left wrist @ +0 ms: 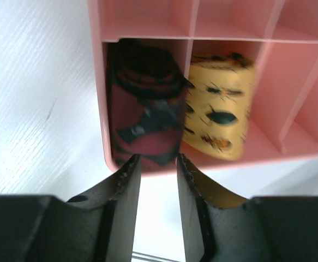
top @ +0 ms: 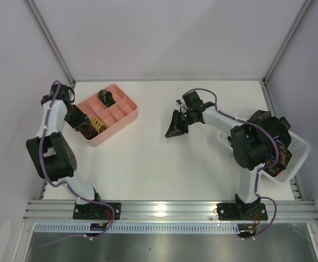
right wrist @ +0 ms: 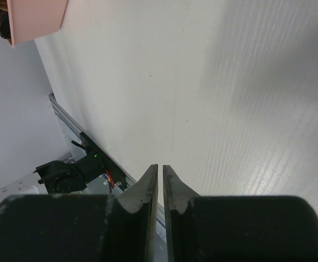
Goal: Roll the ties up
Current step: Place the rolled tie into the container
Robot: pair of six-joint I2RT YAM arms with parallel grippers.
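A rolled dark red-and-black tie (left wrist: 145, 117) sits in a corner compartment of the pink tray (left wrist: 148, 22), beside a rolled yellow tie (left wrist: 219, 109) in the adjoining compartment. My left gripper (left wrist: 157, 164) is open and empty, its tips at the tray's outer wall just in front of the red roll. In the top view the left gripper (top: 85, 125) hovers over the tray's left corner, next to the yellow roll (top: 99, 123). Another dark rolled tie (top: 105, 98) sits in a far compartment. My right gripper (right wrist: 160, 168) is shut and empty above bare table (top: 176, 129).
The pink tray (top: 120, 112) lies at the back left. A white mesh basket (top: 298, 150) at the right edge holds several loose dark patterned ties (top: 273, 136), partly hidden by the right arm. The tray's corner shows in the right wrist view (right wrist: 33, 16).
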